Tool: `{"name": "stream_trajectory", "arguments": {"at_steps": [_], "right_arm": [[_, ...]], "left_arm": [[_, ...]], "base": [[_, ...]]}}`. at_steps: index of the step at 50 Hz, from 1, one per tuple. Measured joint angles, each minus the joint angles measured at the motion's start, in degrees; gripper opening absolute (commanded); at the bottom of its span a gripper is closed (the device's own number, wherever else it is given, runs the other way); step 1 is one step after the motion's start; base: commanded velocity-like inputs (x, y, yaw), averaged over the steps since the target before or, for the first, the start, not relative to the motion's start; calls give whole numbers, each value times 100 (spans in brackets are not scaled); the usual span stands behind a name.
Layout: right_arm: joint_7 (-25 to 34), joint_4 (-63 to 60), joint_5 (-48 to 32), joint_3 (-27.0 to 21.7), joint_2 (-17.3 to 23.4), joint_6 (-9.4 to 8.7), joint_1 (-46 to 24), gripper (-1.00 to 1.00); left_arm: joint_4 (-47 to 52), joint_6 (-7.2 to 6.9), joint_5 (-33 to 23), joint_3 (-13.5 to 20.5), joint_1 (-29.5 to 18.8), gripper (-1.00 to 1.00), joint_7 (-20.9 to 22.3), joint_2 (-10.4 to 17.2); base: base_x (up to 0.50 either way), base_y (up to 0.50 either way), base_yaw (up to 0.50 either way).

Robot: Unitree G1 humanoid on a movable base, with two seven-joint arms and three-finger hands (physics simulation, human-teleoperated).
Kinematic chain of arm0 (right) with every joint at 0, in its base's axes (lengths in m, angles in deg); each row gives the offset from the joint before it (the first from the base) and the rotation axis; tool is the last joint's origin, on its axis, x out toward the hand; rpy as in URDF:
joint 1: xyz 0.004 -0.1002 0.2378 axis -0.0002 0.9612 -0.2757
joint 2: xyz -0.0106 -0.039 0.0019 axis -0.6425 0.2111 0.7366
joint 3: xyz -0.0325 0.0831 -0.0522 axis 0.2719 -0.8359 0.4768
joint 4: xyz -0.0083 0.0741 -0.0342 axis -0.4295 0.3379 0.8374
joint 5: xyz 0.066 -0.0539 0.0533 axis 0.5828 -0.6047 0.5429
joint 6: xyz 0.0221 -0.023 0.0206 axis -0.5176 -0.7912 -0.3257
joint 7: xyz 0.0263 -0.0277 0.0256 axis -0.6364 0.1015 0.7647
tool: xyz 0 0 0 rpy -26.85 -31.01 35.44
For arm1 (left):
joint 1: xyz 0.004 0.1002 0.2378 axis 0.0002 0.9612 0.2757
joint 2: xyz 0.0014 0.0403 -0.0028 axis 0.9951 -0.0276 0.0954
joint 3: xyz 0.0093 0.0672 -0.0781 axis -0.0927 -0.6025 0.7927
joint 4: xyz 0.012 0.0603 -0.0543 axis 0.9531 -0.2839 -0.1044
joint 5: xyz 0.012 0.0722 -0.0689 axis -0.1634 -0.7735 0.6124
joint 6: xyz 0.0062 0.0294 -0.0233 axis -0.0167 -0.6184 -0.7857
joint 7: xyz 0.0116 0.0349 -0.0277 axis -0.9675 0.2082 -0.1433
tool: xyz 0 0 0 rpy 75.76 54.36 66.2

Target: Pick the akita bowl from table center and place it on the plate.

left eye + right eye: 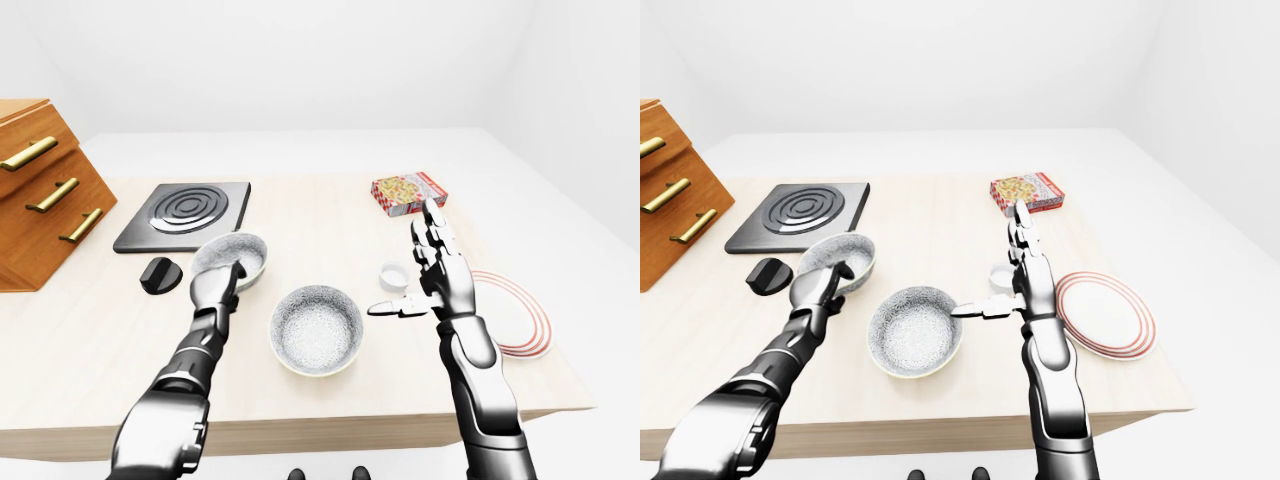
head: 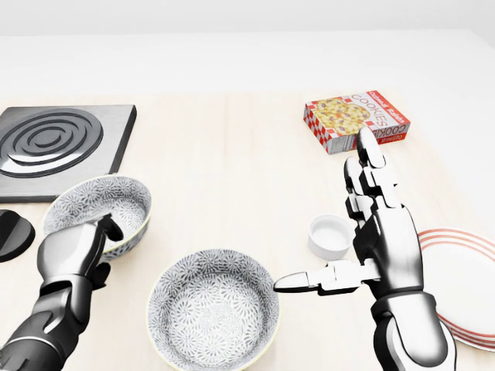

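Two patterned akita bowls stand on the wooden table. One bowl (image 2: 213, 309) is at the bottom centre of the head view, and the other bowl (image 2: 100, 209) is to its left and looks slightly tilted. My left hand (image 2: 89, 243) is curled at that left bowl's near rim, thumb over the edge and fingers beneath. Right of the centre bowl my right hand (image 2: 360, 232) is open. Its fingers are straight and its thumb points left toward that bowl without touching it. The red-ringed white plate (image 1: 1105, 315) lies just right of this hand.
A small white cup (image 2: 330, 236) sits by my right hand. A cookie box (image 2: 356, 120) lies above it. A black stove plate (image 2: 58, 147) and a black knob (image 2: 11, 236) are at the left. A wooden drawer cabinet (image 1: 40, 190) stands at the far left.
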Motion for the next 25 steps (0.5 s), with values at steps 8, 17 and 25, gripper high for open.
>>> {"name": "stream_trajectory", "arguments": {"at_steps": [8,17,25], "right_arm": [[10,-12,1,-5,2,0,21,100],[-21,65,-15,6,-6,0,-72,100],[-52,121,-21,18,-8,0,-145,100]], "left_arm": [[12,-1,-91,13,-59,-100,42,-1],[-1,0,-230,-29,-58,-100,5,-16],[164,0,-256,-39,4,-100,55,-16]], "base": [[0,0,0],[0,0,0],[0,0,0]]}}
